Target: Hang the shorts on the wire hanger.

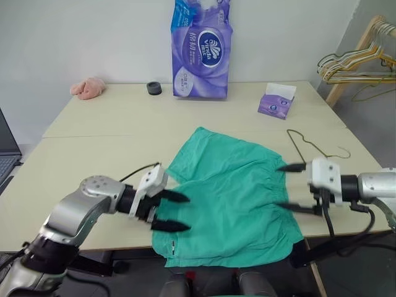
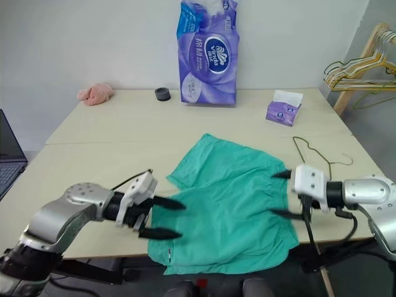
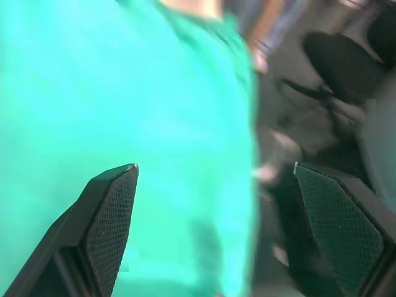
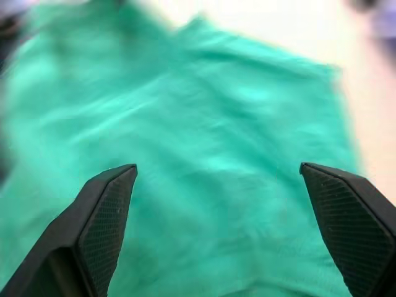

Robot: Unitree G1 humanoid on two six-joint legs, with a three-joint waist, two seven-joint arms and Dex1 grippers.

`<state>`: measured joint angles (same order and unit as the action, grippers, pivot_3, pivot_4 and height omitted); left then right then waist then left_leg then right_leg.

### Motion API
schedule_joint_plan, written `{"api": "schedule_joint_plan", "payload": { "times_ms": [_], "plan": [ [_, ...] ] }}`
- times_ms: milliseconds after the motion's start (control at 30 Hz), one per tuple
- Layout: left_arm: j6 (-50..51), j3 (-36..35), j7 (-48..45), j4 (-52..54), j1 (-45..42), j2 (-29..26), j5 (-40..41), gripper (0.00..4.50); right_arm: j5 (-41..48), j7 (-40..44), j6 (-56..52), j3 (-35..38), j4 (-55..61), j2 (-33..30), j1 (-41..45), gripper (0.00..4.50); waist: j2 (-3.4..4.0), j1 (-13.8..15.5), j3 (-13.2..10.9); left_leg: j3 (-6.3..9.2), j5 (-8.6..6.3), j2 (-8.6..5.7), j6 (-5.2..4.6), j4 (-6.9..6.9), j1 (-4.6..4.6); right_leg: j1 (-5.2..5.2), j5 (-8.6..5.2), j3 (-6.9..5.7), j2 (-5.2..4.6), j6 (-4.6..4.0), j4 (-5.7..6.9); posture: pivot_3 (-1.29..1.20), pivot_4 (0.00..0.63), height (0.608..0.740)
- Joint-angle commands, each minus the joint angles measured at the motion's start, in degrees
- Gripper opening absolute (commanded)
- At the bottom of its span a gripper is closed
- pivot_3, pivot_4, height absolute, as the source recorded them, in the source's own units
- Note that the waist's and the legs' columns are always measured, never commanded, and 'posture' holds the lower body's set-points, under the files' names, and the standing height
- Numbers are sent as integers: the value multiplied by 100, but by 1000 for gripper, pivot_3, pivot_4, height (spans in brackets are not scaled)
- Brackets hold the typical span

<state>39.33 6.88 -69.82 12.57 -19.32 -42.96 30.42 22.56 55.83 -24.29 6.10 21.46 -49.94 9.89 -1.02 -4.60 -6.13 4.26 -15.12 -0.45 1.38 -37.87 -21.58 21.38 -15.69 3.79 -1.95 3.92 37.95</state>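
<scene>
Left pincer [image 1: 175,211]: released, both fingers spread wide, nothing between them. It sits over the left edge of the shorts [image 1: 232,195], tips pointing toward the right, one finger above the other. In the left wrist view the fingers [image 3: 111,210] stand well apart with green fabric under one of them and the bench edge dropping off under the other.

Right pincer [image 1: 289,187]: also released, fingers wide apart, empty. It sits at the right edge of the shorts near the gathered waistband, tips pointing toward the left. The right wrist view shows green fabric across the whole gap between its fingers [image 4: 105,210]. Neither pincer touches the cloth.

Shorts: teal-green, lying flat and spread on the front part of the bench [image 1: 93,161], between the two pincers, lower hem hanging slightly over the near edge. Small white tag [image 1: 174,250] at the hem, front left.

Wire hanger [image 1: 312,145]: thin, lying flat on the bench just beyond the right pincer, right of the shorts, apart from them.

Further back: tissue box [image 1: 276,101] right of centre, purple tissue pack [image 1: 203,49] standing against the wall, small black round thing [image 1: 154,88] beside it, pink cloth lump [image 1: 88,88] far left. Bunch of hangers [image 1: 356,65] on a wooden rack off the bench's right end. Laptop edge [image 1: 7,148] at far left.
</scene>
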Motion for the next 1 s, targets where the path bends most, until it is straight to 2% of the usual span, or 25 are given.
{"api": "schedule_joint_plan", "payload": {
  "times_ms": [33,100,333,500,700,1000],
  "plan": [
    [7,-221,684,-65,-422,473,40,4277,-131,-1290,-504,467,-205,544,121,4500,0,1,1,4,0,0,0,-2,-5,1,3,-2,0,-3,0,-106,64,740],
    [-100,-179,772,-36,-617,666,16,4277,-549,-2130,-819,578,-391,831,152,4500,1,1,2,3,0,-3,1,-1,-8,7,17,2,-1,-23,1,-106,64,740],
    [-924,238,522,-311,-1284,711,-556,4277,-625,-3471,-1954,1213,-956,1379,467,4500,10,-15,6,-21,2,-9,1,-2,-19,26,28,16,8,-30,3,-111,63,740],
    [-1057,330,279,-520,-1673,780,-583,4277,-717,-3640,-2407,1260,-1346,1282,366,4500,17,-40,10,-45,1,-11,1,0,-18,29,28,27,29,-30,-1,-123,60,740],
    [-1085,377,-177,-557,-1835,661,-512,4277,-830,-3449,-2261,1093,-1884,1127,187,4500,21,-60,12,-50,1,4,0,1,-19,39,32,33,52,-37,1,-126,60,740],
    [-1133,321,-350,-711,-1991,658,-565,4277,-713,-3165,-2690,1015,-2714,1053,479,4500,22,-81,12,-50,1,8,0,1,-19,39,31,35,59,-35,0,-124,61,740]
  ]
}}
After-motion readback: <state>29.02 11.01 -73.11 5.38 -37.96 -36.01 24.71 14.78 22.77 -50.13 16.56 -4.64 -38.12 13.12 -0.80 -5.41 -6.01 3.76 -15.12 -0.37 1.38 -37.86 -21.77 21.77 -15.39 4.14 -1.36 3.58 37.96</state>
